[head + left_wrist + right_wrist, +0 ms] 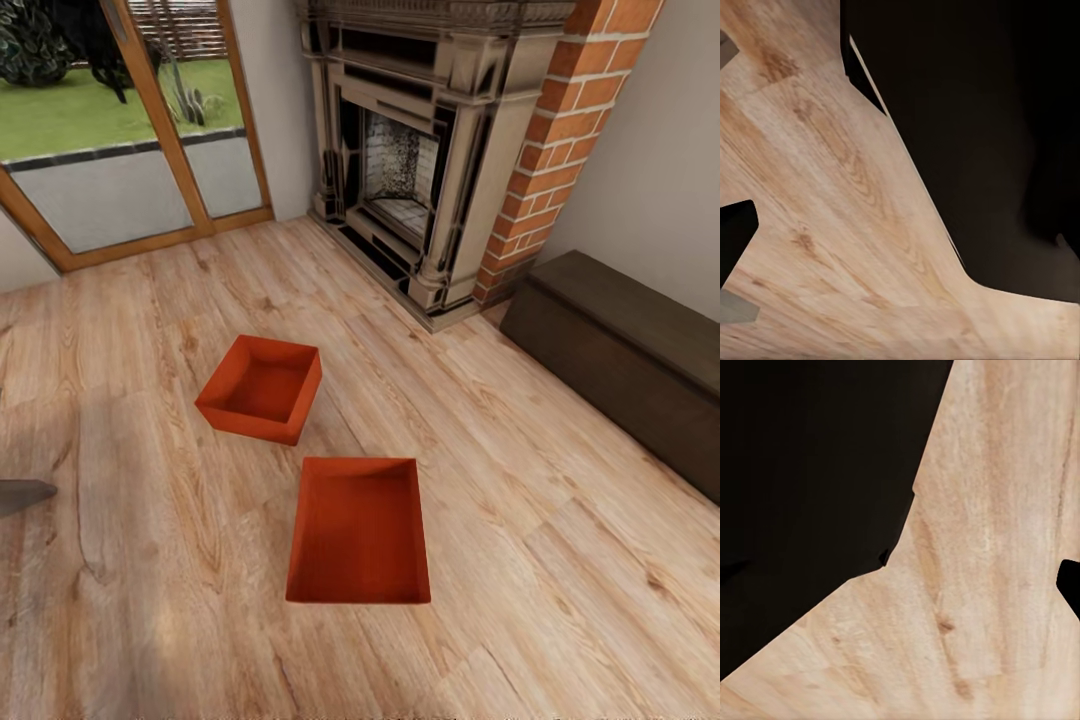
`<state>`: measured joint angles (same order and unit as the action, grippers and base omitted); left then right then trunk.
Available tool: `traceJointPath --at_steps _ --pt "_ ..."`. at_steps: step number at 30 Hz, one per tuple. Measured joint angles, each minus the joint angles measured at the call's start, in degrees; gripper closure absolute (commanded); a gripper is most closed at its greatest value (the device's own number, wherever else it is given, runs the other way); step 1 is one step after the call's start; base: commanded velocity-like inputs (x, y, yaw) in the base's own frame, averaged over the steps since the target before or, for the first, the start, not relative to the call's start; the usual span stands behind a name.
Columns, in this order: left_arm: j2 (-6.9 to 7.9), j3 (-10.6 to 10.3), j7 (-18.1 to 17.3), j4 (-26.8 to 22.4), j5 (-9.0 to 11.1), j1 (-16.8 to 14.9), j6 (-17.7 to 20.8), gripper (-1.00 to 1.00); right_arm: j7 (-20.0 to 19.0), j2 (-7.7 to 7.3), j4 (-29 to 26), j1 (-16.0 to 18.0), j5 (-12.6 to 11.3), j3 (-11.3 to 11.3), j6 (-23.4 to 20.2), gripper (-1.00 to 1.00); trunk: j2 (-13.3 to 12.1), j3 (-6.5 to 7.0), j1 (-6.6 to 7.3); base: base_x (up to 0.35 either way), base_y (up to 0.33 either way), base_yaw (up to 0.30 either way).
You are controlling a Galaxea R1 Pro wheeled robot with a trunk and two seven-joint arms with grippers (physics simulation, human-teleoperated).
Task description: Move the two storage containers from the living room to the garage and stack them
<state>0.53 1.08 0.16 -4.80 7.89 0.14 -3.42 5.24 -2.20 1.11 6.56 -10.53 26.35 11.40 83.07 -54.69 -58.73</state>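
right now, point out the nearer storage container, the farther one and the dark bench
nearer storage container (360,535), head view, on its inner bottom
farther storage container (262,385), head view, on its inner bottom
dark bench (630,325), head view, on its top face

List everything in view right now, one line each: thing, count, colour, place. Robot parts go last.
red-orange open-top storage containers: 2, red-orange, on the floor mid-room, apart; the nearer one lies in front of the farther one
light wood-plank floor: 1, pale tan, under everything
ornate dark fireplace: 1, dark grey-brown, against the far wall
red-brick chimney: 1, red with pale mortar, just right of the fireplace
dark brown low bench: 1, dark brown, along the right wall
wood-framed glass doors: 1 set, tan frames, far left, lawn visible outside
grey robot part: 1, grey, at the head view's left edge; which part, cannot tell
dark robot body: black, close-up in the left wrist view
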Motion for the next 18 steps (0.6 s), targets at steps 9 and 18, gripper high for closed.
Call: traceJointPath --at_steps 9,18 --pt "0.00 0.00 0.00 0.00 0.00 0.00 0.00 -1.00 -0.01 -0.04 0.00 0.00 0.00 0.05 0.18 -1.00 0.00 -0.81 0.00 0.000 0.000 0.000" --pt "0.00 0.00 0.00 0.00 0.01 0.00 0.00 -1.00 -0.01 -0.02 0.00 0.00 -0.03 0.05 0.17 -1.00 0.00 -1.39 0.00 0.000 0.000 0.000"
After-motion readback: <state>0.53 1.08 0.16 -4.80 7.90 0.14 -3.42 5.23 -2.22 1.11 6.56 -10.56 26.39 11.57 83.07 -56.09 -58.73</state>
